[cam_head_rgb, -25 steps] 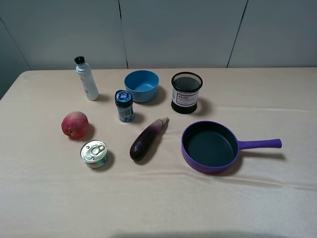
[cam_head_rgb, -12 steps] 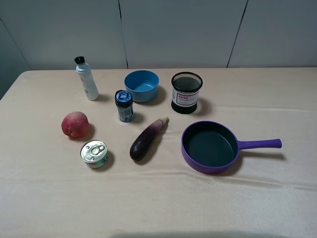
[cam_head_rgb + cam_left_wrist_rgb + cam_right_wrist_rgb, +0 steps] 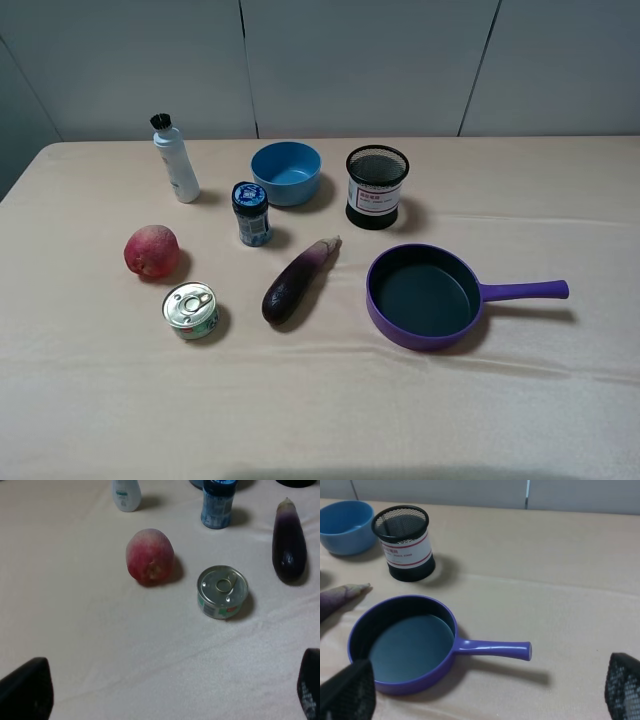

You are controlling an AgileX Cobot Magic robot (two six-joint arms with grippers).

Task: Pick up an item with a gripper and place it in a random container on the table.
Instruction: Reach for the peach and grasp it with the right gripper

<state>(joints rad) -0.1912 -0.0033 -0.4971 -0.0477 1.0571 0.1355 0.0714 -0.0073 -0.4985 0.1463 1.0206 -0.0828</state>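
From above, you've nothing done yet: the peach (image 3: 152,251) lies on the table (image 3: 320,410), well apart from the empty pan (image 3: 420,338); no arm shows.

Left wrist: your left gripper (image 3: 167,692) is spread wide and empty, facing the peach.

Right wrist: your right gripper (image 3: 485,690) is likewise spread and empty, facing the pan.

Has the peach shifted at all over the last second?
No. The peach sits where it did, just behind and left of the tin can, untouched.
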